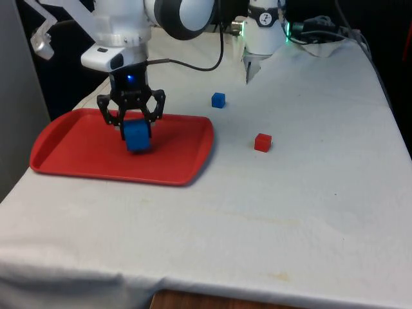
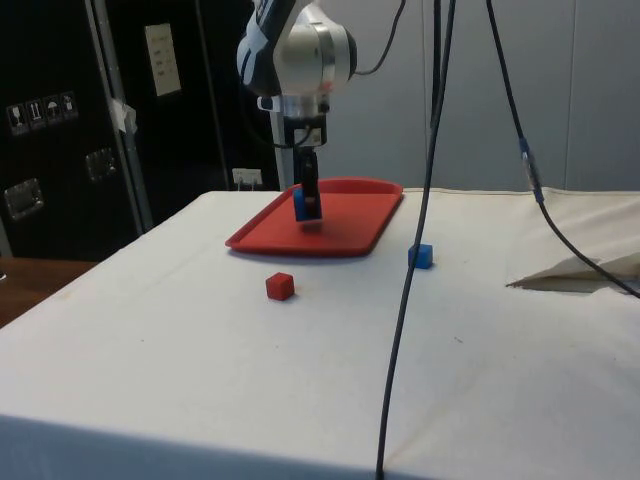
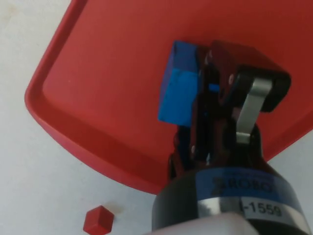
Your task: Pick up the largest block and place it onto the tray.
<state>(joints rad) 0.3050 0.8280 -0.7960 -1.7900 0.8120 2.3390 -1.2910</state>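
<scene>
**Almost there, just the drop left**

Gripper [image 1: 133, 125] is clamped on the big blue block [image 1: 137, 137], right over the red tray [image 1: 77, 154], at or just above its floor. Pickup's done; it only needs lowering and letting go.

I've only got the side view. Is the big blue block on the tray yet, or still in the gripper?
Observer: In the front view the gripper is shut on the large blue block, over the red tray.
Operator: Touching the tray floor?
Observer: Cannot tell; the front view puts the block low above the tray's middle.
Operator: Grip square?
Observer: The wrist view shows the block sticking out past one finger, not centred.
Operator: Other blocks?
Observer: The small blue block and small red block sit on the cloth, off the tray, towards the front view's right.
</scene>
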